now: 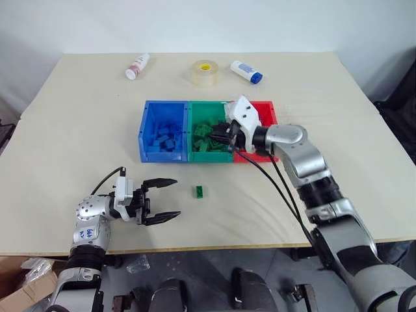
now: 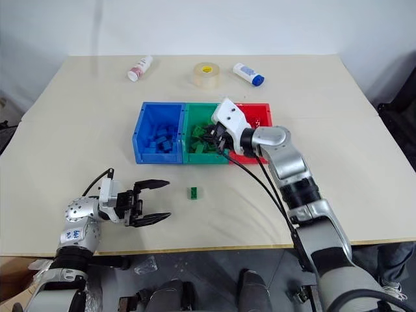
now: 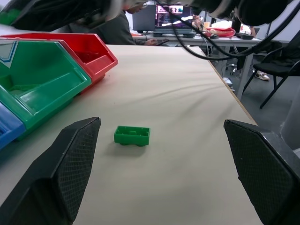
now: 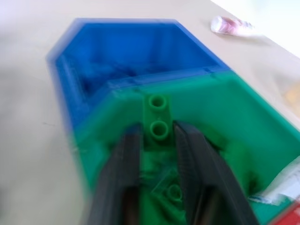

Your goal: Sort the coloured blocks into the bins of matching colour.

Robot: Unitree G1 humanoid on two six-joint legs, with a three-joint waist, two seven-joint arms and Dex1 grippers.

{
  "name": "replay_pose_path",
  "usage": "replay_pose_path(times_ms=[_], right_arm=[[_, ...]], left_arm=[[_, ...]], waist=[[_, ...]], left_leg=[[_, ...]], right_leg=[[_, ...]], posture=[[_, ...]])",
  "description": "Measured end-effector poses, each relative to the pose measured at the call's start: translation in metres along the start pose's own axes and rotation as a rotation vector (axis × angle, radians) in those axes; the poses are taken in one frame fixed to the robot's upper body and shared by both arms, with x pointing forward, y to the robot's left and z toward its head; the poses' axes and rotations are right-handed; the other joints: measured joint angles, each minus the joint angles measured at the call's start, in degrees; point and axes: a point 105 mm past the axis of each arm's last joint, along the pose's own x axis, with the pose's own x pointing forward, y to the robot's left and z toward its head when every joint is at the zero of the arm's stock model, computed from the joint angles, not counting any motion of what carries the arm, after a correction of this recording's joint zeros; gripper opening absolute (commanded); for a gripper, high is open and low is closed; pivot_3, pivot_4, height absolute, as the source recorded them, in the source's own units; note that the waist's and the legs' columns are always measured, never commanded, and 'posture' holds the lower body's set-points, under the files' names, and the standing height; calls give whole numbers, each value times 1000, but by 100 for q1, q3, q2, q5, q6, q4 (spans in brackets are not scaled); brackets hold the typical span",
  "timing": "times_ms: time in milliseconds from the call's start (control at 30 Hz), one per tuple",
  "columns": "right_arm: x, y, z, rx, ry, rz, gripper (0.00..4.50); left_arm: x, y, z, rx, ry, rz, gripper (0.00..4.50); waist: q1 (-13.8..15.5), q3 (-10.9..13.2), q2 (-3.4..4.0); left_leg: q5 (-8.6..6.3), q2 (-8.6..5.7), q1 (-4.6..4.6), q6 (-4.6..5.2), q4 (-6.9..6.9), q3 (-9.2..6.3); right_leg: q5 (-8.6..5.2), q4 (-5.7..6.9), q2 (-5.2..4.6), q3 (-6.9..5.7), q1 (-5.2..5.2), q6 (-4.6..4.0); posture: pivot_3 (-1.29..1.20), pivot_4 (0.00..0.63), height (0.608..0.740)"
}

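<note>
Three bins stand in a row mid-table: blue (image 1: pixel 149 127), green (image 1: pixel 207 106) and red (image 1: pixel 266 112). Blue blocks (image 1: pixel 166 138) lie in the blue bin and green blocks (image 1: pixel 203 140) in the green one. My right gripper (image 1: pixel 224 134) hangs over the green bin, shut on a small green block (image 4: pixel 158 115) that sticks out past its fingertips. Another green block (image 1: pixel 199 191) lies on the table in front of the bins. My left gripper (image 1: pixel 162 200) stands open at the near left, level with that block (image 3: pixel 132 135) and apart from it.
At the far side lie a white bottle with a red label (image 1: pixel 137 66), a tape roll (image 1: pixel 204 72) and a white bottle with a blue cap (image 1: pixel 247 71). The table's front edge runs just on the near side of my left gripper.
</note>
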Motion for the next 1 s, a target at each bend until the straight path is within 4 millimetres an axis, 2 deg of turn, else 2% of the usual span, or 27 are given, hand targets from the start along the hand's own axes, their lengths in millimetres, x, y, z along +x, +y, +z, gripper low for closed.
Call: replay_pose_path(times_ms=[233, 333, 500, 733, 800, 900, 1000], right_arm=[[2, 1, -7, -2, 1, 18, 4465], [-7, 4, -10, -6, 1, 41, 4465], [-41, 20, -20, -1, -9, 124, 4465], [-122, 65, -41, 55, 8, 307, 4465], [-146, 73, -49, 89, 50, 331, 4465], [-171, 74, -58, 126, 93, 316, 4465], [-189, 70, -63, 134, 137, 285, 4465]], left_arm=[[-1, -3, 0, 7, 3, 12, 4500], [-2, -3, 1, 11, 3, 17, 4500], [-1, -4, 2, 15, 4, 15, 4500], [0, -4, 3, 23, 5, 2, 4500], [-2, -3, 3, 22, 15, 4, 4500], [-12, -2, 4, 19, 55, 12, 4500], [-30, -3, 4, 3, 111, 44, 4500]], waist=[[-103, 0, 1], [-108, 0, 1], [-88, 0, 1], [41, 1, 0], [55, 0, 0], [40, 1, 0], [31, 1, 0]], left_leg=[[0, 1, 0, -1, 0, 2], [0, 1, 1, -1, -1, 1], [-1, 0, -1, 0, -1, 1], [-5, 1, 2, 0, 1, 1], [-5, 1, 3, 0, 1, 0], [-5, 2, 7, 0, 1, 2], [-6, 4, 10, -1, 1, 2]], right_leg=[[0, 0, 0, 1, 0, 0], [0, 0, 0, 2, 0, 0], [0, -5, 0, 2, 0, 1], [1, -11, -1, 3, 2, 2], [1, -12, -1, 4, 3, 2], [1, -10, -1, 4, 4, 2], [1, -10, 0, 4, 3, 1]], posture=[[0, 150, 740], [0, 150, 740], [0, 150, 740], [0, 150, 740], [0, 150, 740], [0, 150, 740], [0, 150, 740]])
